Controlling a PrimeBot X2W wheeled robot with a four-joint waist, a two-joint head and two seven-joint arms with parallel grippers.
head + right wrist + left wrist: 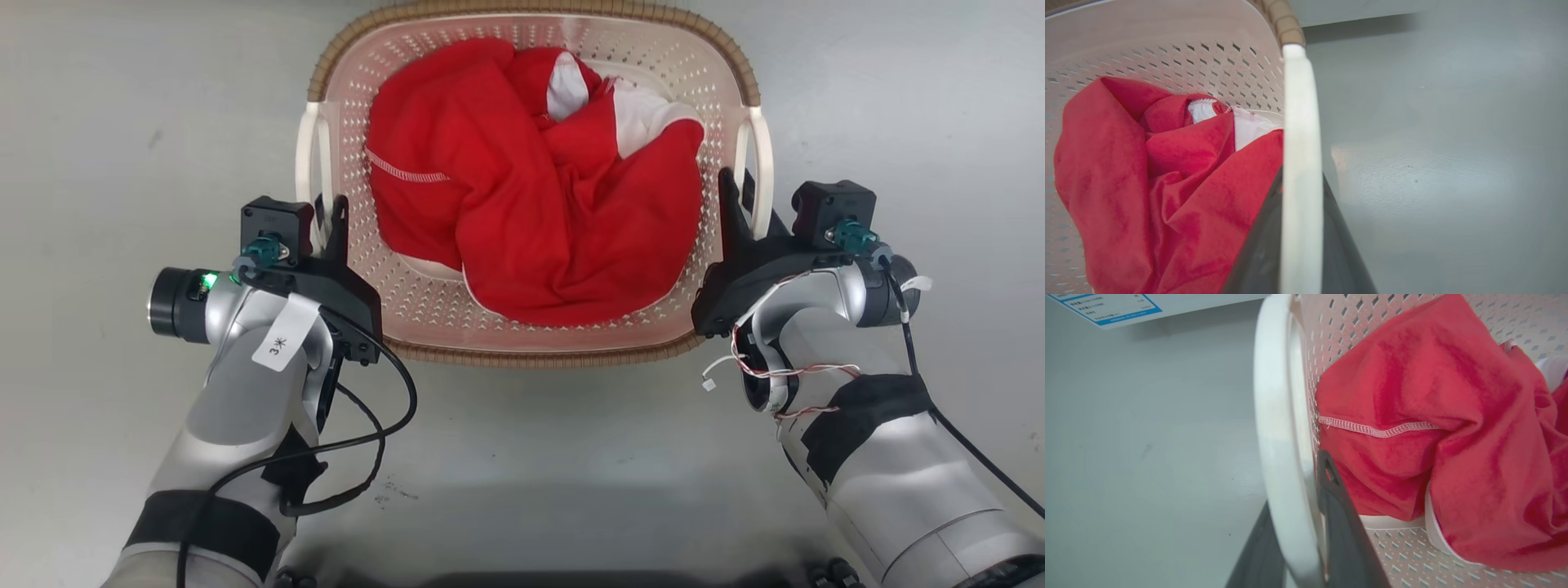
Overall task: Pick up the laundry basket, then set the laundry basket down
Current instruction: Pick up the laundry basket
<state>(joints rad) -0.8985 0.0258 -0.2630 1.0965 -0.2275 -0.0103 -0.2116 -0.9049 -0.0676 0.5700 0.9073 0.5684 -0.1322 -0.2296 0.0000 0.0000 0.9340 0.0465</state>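
I am holding the laundry basket (539, 357), left claw (326, 214) and right claw (747, 196) each clamping a white handle (304, 155); set-down is pending.

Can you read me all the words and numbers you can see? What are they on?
"3" and a star-like mark I can't make out: on the white tag on the left arm.
The blue-bordered label, left wrist view: print too small and blurred to read.
No writing on the laundry basket or the red cloth.
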